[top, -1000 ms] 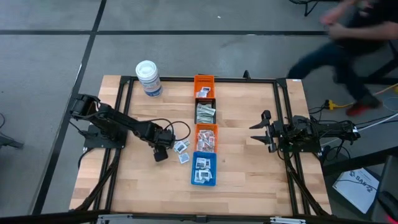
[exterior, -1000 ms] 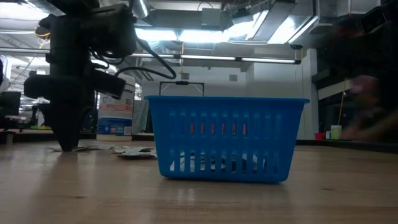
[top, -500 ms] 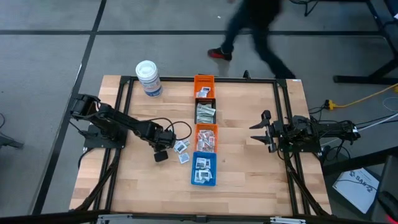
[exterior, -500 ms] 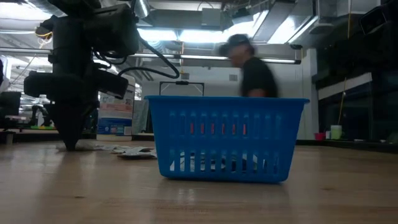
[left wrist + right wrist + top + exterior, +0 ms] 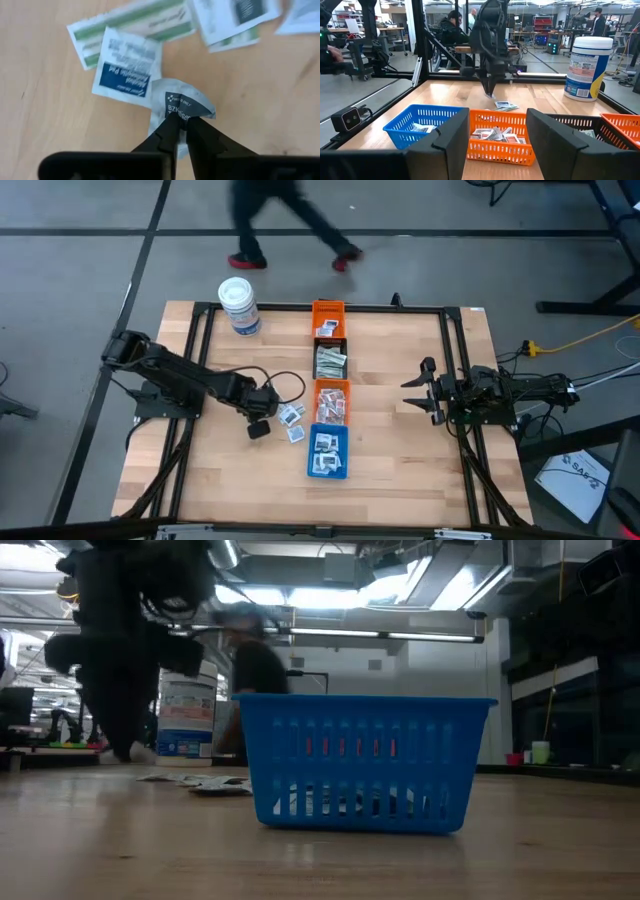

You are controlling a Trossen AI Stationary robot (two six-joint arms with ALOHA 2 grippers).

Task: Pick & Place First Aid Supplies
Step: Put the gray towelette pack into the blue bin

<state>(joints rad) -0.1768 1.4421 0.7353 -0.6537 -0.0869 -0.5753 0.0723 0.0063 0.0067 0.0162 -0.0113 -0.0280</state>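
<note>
My left gripper [image 5: 259, 429] [image 5: 122, 750] points down just left of the row of bins and is shut on a small white packet [image 5: 181, 104] with dark print. Several more first aid supplies lie flat on the wood beside it: a blue-printed packet [image 5: 127, 67], green-striped strips [image 5: 135, 22] and other loose packets [image 5: 292, 418]. My right gripper [image 5: 415, 395] [image 5: 495, 145] waits open and level at the table's right side, touching nothing. My left gripper pinches the packet between its two fingertips [image 5: 170, 131] at the packet's near edge [image 5: 181, 116]. The fingers come from above, pointing down. The packet is crumpled around the tips and hangs a little above the wood, apart from the other packets.
Four bins run down the table's middle: orange [image 5: 328, 313], black [image 5: 331, 358], orange [image 5: 332, 402] and blue [image 5: 327, 450], all with packets inside. A white tub [image 5: 240, 306] stands at the far left. A person walks past beyond the far edge. Bare wood lies near the front.
My left gripper has shut on the packet and gone up a little, lifting it off the wood. Its tips, on the table a second ago, now hang above it. A person has crossed from right to left behind the table.
</note>
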